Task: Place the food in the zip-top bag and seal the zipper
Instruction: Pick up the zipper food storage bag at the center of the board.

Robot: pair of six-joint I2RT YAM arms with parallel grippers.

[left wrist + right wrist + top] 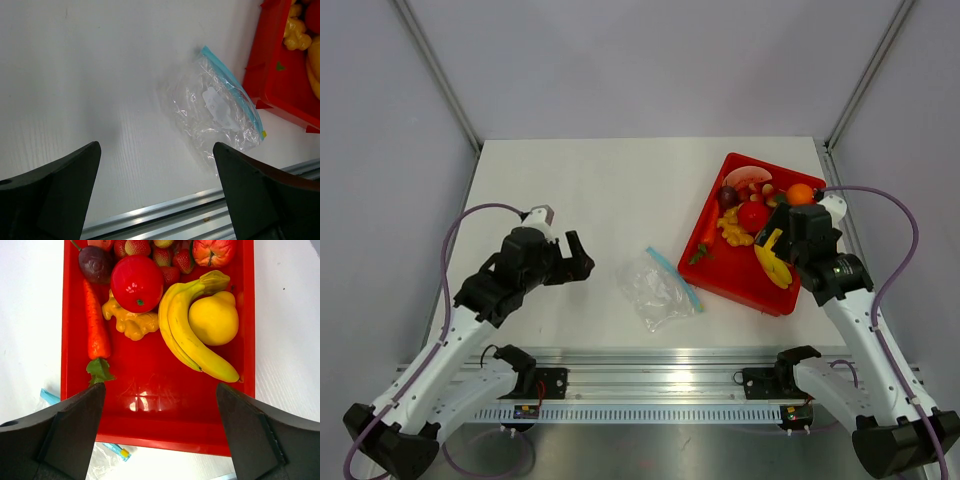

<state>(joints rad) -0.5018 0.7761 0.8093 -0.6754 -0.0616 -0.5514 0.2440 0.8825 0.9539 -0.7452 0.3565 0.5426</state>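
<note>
Zip-top bag (660, 288) lies between arms; left tool (155, 147) open, facing it; right tool (161, 386) open over tray (175, 430).

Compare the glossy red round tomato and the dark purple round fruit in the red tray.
The glossy red round tomato looks larger than the dark purple round fruit. The tomato is bright and shiny; the purple fruit is darker and duller. Both are round and lie side by side in the red tray, neither gripped.
</note>
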